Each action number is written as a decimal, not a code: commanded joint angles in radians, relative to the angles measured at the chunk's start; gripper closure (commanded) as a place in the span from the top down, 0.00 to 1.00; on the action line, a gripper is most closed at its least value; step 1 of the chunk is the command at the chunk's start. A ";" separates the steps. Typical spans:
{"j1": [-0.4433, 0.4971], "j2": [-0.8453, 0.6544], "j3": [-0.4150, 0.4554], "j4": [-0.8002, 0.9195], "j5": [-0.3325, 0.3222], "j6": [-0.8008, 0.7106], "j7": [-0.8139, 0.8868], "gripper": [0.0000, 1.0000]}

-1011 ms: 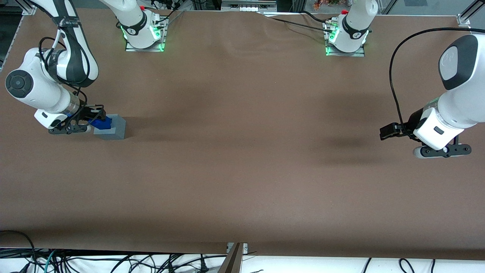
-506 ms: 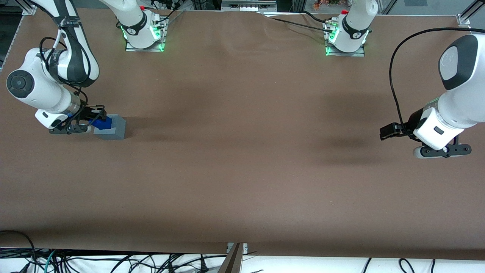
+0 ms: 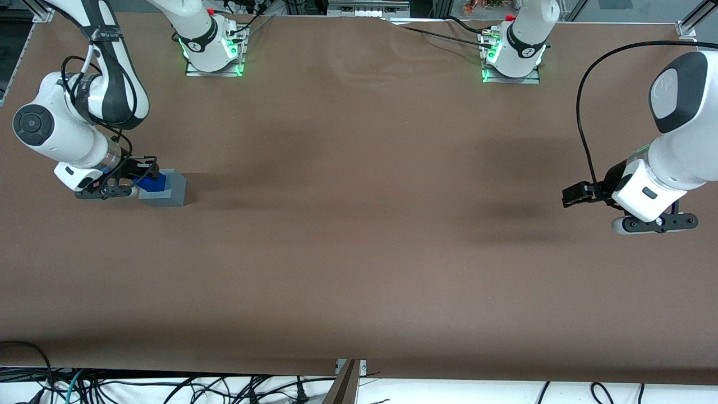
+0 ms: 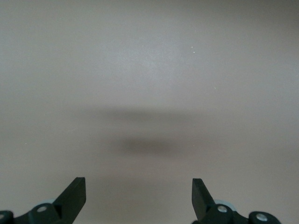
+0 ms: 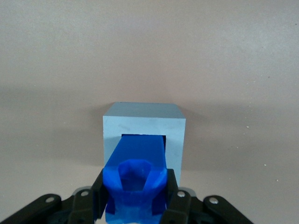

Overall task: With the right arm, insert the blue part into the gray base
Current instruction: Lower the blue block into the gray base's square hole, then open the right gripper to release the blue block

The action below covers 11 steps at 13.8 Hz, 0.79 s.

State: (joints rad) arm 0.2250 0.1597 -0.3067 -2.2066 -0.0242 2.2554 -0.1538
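Right wrist view: gripper [image 5: 135, 198] fingers [image 5: 99, 196] pinch the blue part [image 5: 138, 172], whose lower end sits in the square recess of the gray base [image 5: 144, 128]. Front view: gray base [image 3: 168, 192] stands on the brown worktop [image 3: 359, 224], toward the working arm's end.

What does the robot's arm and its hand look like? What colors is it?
The right arm is white and rounded, with dark gray joint covers, a shiny silver band at the wrist and thin black wires looping along it. Its hand, over the gray base, is black with two slim fingers; small round silver screws dot its black frame.
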 commanded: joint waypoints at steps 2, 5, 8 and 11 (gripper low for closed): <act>0.004 -0.005 0.000 -0.015 -0.014 0.024 0.020 0.21; 0.004 -0.006 0.000 -0.015 -0.014 0.021 0.020 0.80; 0.004 -0.020 0.000 -0.007 -0.014 0.009 0.019 0.99; 0.004 -0.034 0.003 0.030 -0.014 -0.046 0.017 0.99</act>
State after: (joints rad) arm 0.2251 0.1574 -0.3066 -2.1995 -0.0242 2.2575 -0.1531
